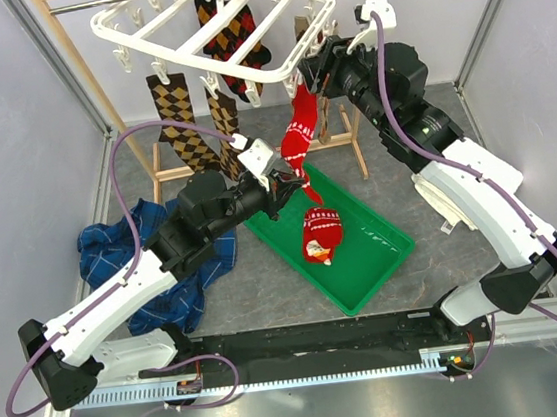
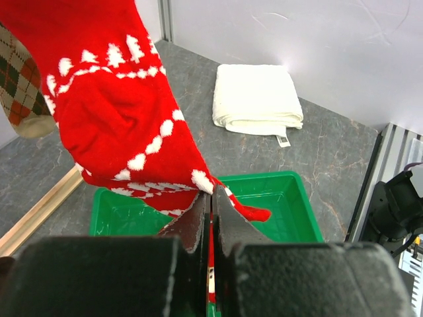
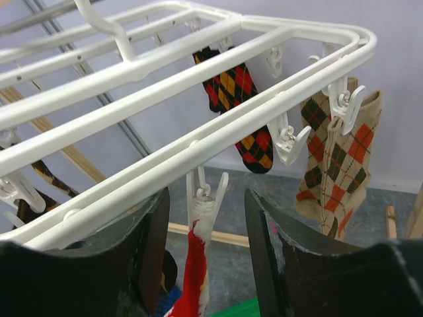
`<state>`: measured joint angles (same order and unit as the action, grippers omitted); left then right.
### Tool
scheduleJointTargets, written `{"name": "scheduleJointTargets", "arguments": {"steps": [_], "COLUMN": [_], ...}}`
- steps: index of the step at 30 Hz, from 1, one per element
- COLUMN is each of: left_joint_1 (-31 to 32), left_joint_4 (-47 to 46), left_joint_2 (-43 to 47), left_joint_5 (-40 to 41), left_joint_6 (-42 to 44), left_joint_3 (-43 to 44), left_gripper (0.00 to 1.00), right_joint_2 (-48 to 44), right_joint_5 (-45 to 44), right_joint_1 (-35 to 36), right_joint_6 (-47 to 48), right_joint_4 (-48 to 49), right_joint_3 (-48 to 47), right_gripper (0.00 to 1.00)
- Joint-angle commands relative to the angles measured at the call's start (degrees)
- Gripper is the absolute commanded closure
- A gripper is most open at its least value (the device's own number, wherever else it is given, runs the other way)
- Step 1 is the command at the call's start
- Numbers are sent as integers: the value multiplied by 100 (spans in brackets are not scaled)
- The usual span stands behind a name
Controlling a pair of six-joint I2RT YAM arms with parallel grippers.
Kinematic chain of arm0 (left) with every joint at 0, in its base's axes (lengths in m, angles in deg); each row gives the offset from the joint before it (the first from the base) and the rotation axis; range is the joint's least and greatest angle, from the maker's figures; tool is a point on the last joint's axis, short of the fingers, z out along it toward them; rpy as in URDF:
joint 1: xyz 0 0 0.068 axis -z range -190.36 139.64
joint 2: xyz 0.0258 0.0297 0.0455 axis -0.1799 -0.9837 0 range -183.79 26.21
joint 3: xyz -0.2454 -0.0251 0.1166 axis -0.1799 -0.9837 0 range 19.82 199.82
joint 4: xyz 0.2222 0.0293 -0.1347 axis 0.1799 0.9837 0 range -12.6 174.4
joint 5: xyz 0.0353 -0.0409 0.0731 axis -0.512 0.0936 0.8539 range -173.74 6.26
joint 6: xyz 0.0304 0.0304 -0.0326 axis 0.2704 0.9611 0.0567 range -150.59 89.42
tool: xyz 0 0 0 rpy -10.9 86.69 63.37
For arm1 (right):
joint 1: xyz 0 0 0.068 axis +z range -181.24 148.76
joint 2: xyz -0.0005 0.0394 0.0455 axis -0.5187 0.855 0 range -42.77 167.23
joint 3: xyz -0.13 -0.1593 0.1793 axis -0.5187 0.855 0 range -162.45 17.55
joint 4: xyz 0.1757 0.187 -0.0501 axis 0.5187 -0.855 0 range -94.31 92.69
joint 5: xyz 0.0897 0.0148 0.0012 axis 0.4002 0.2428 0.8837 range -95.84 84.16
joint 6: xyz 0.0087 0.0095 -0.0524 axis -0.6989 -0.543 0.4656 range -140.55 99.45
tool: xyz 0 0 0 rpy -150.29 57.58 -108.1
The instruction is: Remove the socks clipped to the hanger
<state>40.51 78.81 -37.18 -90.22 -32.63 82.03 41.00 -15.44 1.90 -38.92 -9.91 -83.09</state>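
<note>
Below the far hanger [image 3: 251, 112], one red sock [image 1: 322, 234] already lies in the tray [image 1: 384, 247], while a second red sock [image 1: 299, 131] hangs clipped (left pincer [image 1: 286, 182] clamped on its lower end, right pincer [image 1: 315, 68] open astride its clip [image 3: 206, 191]), and the argyle socks [image 1: 179, 114] are not yet freed.

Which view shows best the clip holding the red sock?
The right wrist view: the clip is close, between the right gripper fingers, pinching the red sock. The top view shows it tiny; the left wrist view, only the sock.
</note>
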Motion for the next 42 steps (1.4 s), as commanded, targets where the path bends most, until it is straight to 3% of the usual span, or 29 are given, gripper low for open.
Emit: {"name": "scheduleJointTargets", "arguments": {"steps": [1,16,19,20,21,24,29,30,32,33,35,38,42], "left_joint_1": [28,28,28,28,28,28,28,28,28,28,37,168,695], "left_joint_4": [-176,-176,-176,-176,-176,-176,-176,-176,-176,-176,-176,-176,104], "left_joint_2": [108,117,134,135,143,143,82,47,12,3,-24,-32,-199], "left_joint_5": [-143,-187,-196,-187,-196,-187,-178,-169,-187,-178,-187,181,972], "left_joint_6": [-42,-51,-51,-51,-42,-33,-42,-42,-42,-50,-68,-33,415], "left_joint_3": [1,-8,1,-8,-8,-8,-8,-16,-8,1,-8,-87,-34], "left_gripper": [98,98,98,98,98,98,98,98,98,98,98,98,98], "right_joint_2": [52,245,281,272,263,219,96,70,-9,-53,-237,-675,-1458], "right_joint_5": [-182,-340,-472,-472,-472,-490,-516,-516,-499,-481,-437,-245,-225], "right_joint_1": [8,157,192,192,192,192,184,192,192,192,184,192,192], "right_joint_6": [-149,-140,-105,-97,-79,-61,-62,-61,-53,-53,-35,-105,-140], "right_joint_4": [680,865,908,908,935,970,970,987,961,953,900,795,803], "right_joint_3": [27,27,44,53,71,185,352,404,475,545,659,1115,2501], "right_gripper": [44,48,63,70,83,100,100,98,85,69,54,43,25]}}
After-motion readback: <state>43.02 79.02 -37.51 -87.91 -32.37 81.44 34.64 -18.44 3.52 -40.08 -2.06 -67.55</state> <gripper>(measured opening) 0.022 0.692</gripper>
